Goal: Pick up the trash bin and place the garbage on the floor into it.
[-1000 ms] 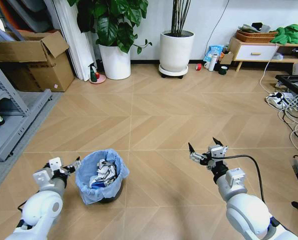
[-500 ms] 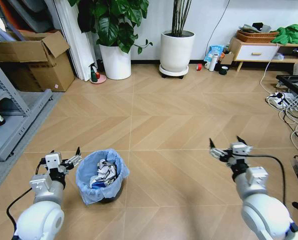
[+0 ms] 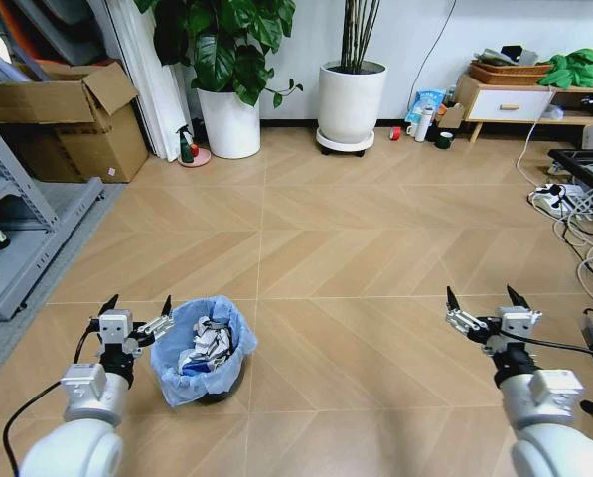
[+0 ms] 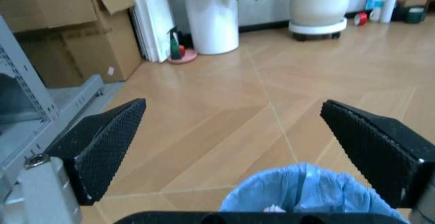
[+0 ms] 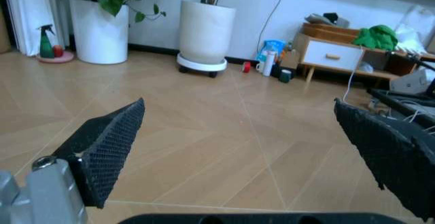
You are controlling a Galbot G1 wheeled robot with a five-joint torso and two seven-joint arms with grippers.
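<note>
Trash bin (image 3: 204,349) sitting on the herringbone wood floor (image 3: 336,258), low and left of centre in the head view, just beside the left gripper (image 3: 136,315) and a touch to its right. Left arm clearly the nearer one; right gripper (image 3: 487,305) well apart, way over on the other side with bare floor between. From the left wrist view, ruffled blue rim of the trash bin (image 4: 313,196) poking up just under and ahead of the spread pads, closer to 1 of them than the other, so looks like a small sideways nudge plus a reach down needed to get on the rim.

Both grippers wide open, 2 fingers each splayed apart, nothing held.

Bin itself: small, round, dark body, upright, crinkled light-blue plastic bag flopped over the rim. Garbage (image 3: 205,345) already piled inside: crumpled white paper plus a blue scrap. No loose scraps spotted on the floor nearby, so guessing most of the job done.
</note>
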